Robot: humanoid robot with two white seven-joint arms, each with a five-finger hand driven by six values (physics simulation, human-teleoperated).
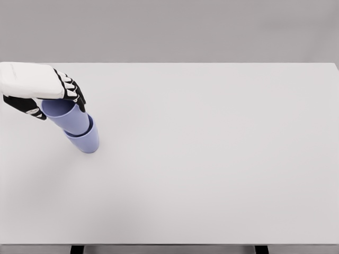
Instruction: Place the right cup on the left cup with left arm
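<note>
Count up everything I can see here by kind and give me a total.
Blue cups: 2, the upper cup nested in the lower cup
Robot hand: 1, the left robot hand, gripping the upper cup
Table: 1, white table
Total: 4

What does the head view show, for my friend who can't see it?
The left hand grips the upper blue cup, which sits nested in the lower blue cup near the left of the white table. The right arm isn't visible.
</note>
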